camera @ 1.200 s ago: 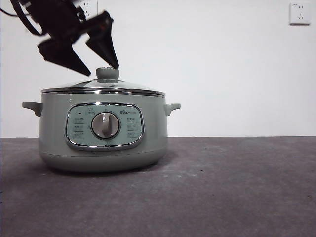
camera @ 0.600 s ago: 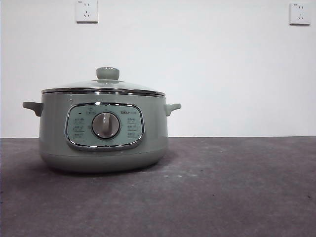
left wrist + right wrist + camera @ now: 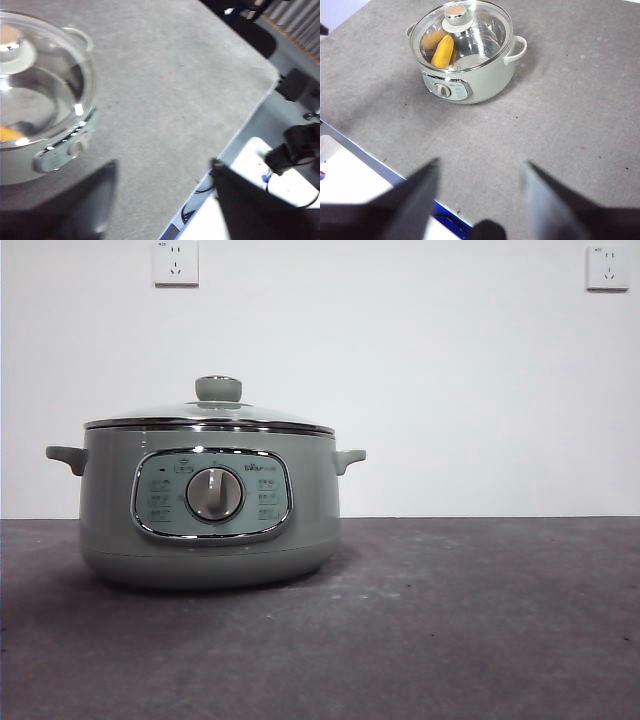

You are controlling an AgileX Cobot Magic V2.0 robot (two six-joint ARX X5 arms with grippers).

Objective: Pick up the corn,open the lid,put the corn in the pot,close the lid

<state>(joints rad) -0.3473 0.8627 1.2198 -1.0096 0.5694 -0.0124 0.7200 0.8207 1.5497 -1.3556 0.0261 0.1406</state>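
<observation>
**Corn in pot, lid seated — both arms clear**

Corn (image 3: 443,51) lying inside the pot (image 3: 470,82), seen through the glass lid (image 3: 470,30); long axis running from the knob (image 3: 455,13) side down toward the control panel (image 3: 446,88), slightly slanted. A sliver of the yellow also visible through the glass in the left wrist view. Lid sitting flat on the pot rim in the front view, steel edge level all round, knob upright at centre. Nothing gripped anywhere.

Left gripper (image 3: 160,197) — jaws spread wide, empty, held off to the side of the pot beyond its control panel, over the bare table (image 3: 165,85) and close to the table edge. Right gripper (image 3: 477,192) — jaws likewise spread apart, empty, raised well back from the pot, panel side facing it. Neither gripper showing in the front view.

Judged from the layout: all four steps look done, no further grasp called for. Should the lid need a nudge, left gripper looks the nearer of the two, with the knob lying past the pot's rim from it; right gripper well apart from the pot.

Wall sockets (image 3: 175,262) behind the pot, irrelevant.
</observation>
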